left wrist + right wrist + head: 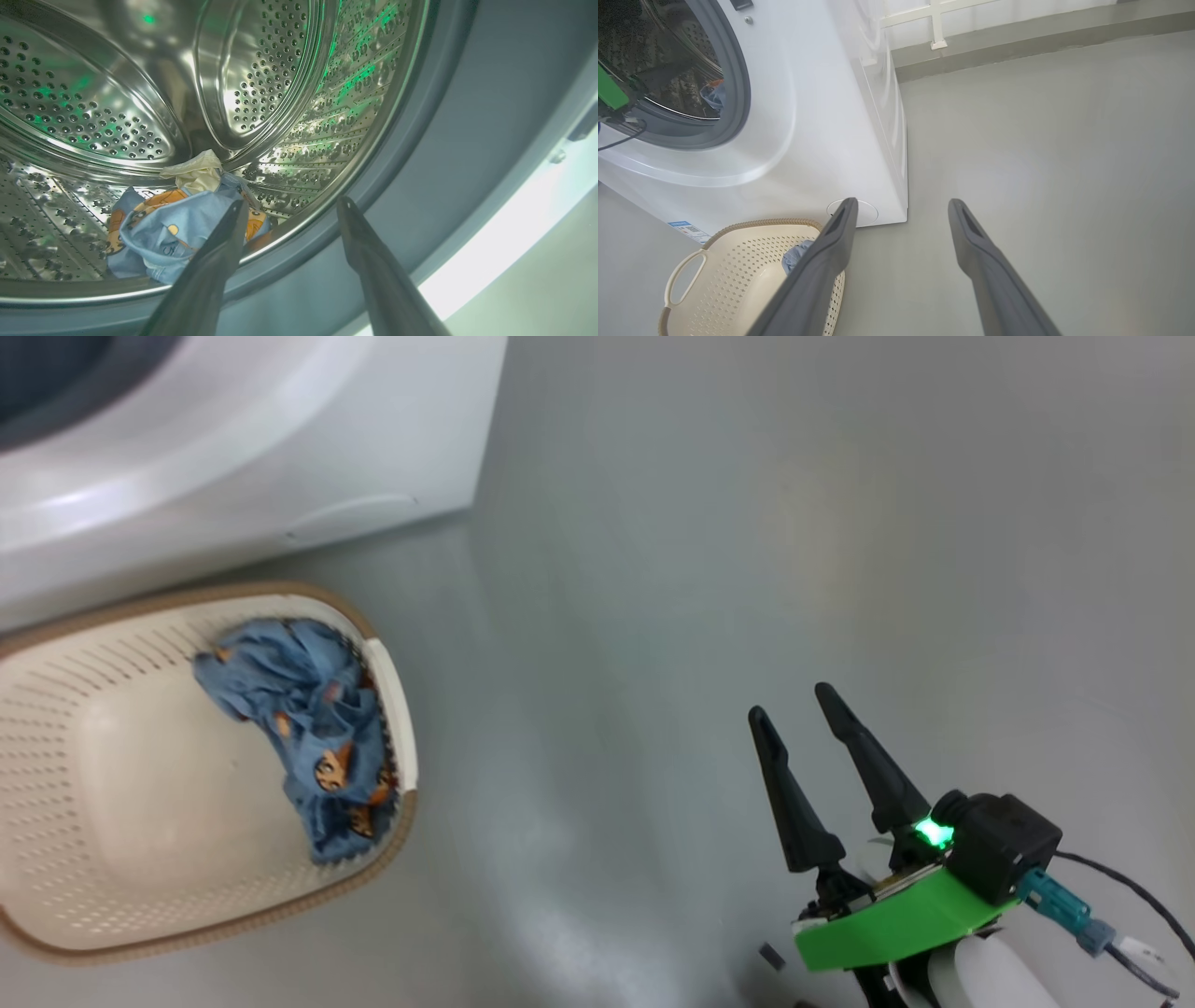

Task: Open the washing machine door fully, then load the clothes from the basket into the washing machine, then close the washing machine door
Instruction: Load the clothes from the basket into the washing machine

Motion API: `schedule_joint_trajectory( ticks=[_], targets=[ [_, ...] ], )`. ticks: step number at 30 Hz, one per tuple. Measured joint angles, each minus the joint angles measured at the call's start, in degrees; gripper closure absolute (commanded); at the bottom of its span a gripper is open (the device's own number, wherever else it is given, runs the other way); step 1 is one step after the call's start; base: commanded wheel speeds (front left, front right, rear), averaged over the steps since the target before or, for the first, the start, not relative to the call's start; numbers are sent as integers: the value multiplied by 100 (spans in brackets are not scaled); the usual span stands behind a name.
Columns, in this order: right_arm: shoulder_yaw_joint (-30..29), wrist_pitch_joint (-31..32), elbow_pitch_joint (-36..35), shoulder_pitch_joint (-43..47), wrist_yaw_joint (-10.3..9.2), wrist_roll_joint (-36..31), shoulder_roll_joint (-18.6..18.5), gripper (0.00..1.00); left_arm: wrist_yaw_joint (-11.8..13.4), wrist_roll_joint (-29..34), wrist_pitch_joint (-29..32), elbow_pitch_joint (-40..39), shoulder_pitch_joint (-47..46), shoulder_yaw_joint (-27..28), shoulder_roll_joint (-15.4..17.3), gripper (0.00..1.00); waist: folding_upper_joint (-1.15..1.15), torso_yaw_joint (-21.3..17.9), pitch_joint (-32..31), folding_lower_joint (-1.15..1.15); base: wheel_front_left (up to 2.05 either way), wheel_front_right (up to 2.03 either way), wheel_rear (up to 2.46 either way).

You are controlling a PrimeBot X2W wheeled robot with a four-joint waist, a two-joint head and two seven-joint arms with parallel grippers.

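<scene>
My left gripper (pixel 292 201) is open at the mouth of the washing machine (pixel 233 457), its fingers empty. Just beyond them a bundle of light blue printed clothes (pixel 159 228) with a white piece (pixel 196 172) lies in the steel drum (pixel 261 70). Another blue printed piece (pixel 308 719) lies against the right wall of the basket (pixel 392 709), on the floor in front of the machine. Over bare floor to the right of the basket, my right gripper (pixel 790 702) stands open and empty. The washing machine door is out of view.
The grey rubber gasket (pixel 420 163) rings the drum opening. In the right wrist view the machine (pixel 822 116) stands left of open grey floor, with a round flap (pixel 866 212) low down and the basket (pixel 738 270) below it. A wall base (pixel 1017 42) runs behind.
</scene>
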Motion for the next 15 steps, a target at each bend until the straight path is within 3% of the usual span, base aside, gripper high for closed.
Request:
schedule_joint_trajectory(
  ticks=[9,15],
  targets=[
    [-198,0,402,-103,0,-7,-3,0,0,-57,-215,-21,796,-99,-129,0,0,190,-706,0,0,0,0],
    [-252,0,651,-102,0,-7,-5,0,1,62,-223,-345,1557,459,-341,0,0,323,-1209,-1,0,0,0]
  ],
)
